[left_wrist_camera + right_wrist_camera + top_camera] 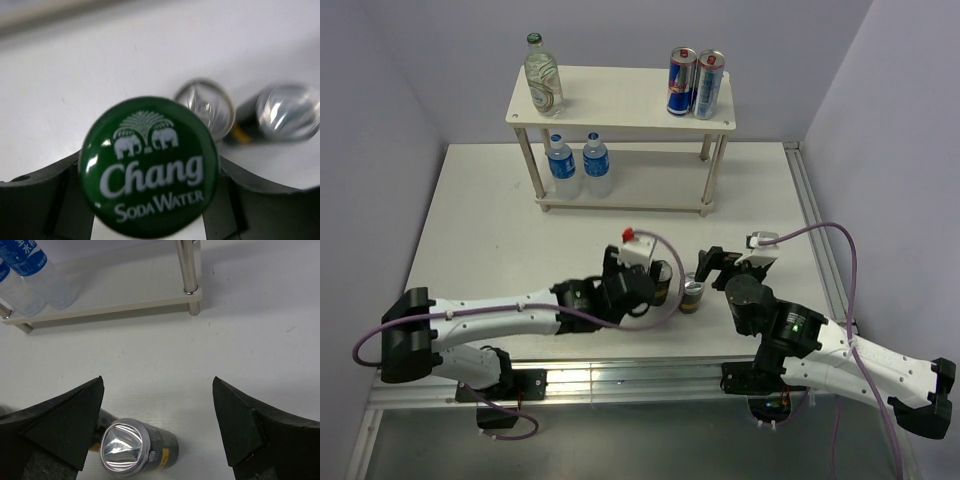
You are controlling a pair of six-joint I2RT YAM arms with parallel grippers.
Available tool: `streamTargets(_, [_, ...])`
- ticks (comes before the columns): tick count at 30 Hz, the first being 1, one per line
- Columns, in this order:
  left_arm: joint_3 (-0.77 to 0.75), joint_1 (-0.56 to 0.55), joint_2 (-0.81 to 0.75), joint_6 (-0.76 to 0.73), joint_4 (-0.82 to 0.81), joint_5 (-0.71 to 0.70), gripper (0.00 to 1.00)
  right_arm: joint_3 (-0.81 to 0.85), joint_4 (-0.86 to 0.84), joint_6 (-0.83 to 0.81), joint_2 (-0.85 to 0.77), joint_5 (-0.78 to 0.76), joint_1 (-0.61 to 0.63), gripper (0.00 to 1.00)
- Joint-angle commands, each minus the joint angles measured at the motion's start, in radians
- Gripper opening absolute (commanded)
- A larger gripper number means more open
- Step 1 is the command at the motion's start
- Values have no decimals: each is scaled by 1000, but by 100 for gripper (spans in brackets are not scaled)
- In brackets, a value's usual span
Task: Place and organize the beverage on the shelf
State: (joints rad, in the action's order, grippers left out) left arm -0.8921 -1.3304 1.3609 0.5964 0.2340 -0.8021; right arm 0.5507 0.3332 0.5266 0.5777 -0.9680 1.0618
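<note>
Left claw [150, 161] is seen narrowed onto the green-capped bottle [149, 172], gripped around its wide body. Dark fingers [45, 200] are pressed in from both sides. "Chang Soda Water" is read on the cap. The bottle is located in front of the shelf [620, 105], well apart from it, roughly opposite the shelf's middle. In the top view it is hidden under the left wrist. Whether it is standing on the table [490, 230] or lifted cannot be told.

Two short dark cans are found in front of the shelf too, opposite its right half. The first can [662, 283] is just beside the left claw and the second can [693, 295] is just beside the first. A small gap is seen between them. Both are upright with silver tops up.

Right claw [157, 390] is spread wide with nothing held. It is hung over the table in front of the shelf's right front leg. The second can is seen low in its wrist view, close to one finger [60, 425].

On the shelf's lower board, at the left end, two water bottles [561, 167] [597, 165] are stood side by side. On the top board's left end the other green-capped bottle [543, 75] is stood upright. On the top board's right end two tall blue-and-silver cans [682, 82] [708, 85] are stood close together.
</note>
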Motion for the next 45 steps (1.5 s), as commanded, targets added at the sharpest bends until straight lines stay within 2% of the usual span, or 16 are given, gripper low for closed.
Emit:
streamTargets(1, [-274,132,-88,-180,17,0,0,0,-19,3,-19,-9,3,96])
streamTargets(2, [-318,166,-69,-216,31,70,0,0,-16,3,-21,-11,1,96])
streamTargets(3, [-420,231,-53,-257,59,76,0,0,-16,3,-22,-8,1,96])
streamTargets(5, [-531,287,2,-308,117,101,0,-3,-19,1,-29,-6,1,96])
streamTargets(6, [-654,339,30,-348,142,113,0,-2,-19,0,-29,-6,1,96])
streamTargets(9, [-894,425,138,-407,231,162,0,-3,-16,3,-33,-8,1,96])
streamTargets(14, [-1157,513,289,-469,293,230,0,-5,-10,7,-53,-12,1,96])
streamTargets(17, [-1419,580,400,-484,355,286,0,-8,-14,6,-61,-14,3,96])
streamTargets(21, [-1564,660,489,-498,361,334,0,-3,-3,12,-59,-17,3,96])
streamTargets(24, [-1530,706,486,-506,312,379,0,-6,-3,13,-67,-14,3,96])
streamTargets(30, [-1510,815,500,-471,312,431,0,-8,-5,12,-67,-12,3,96])
streamTargets(42, [-1478,858,541,-471,280,469,0,-6,-3,15,-64,-20,1,96])
streamTargets(45, [-1443,856,537,-466,254,477,3,-5,-2,16,-62,-20,1,96])
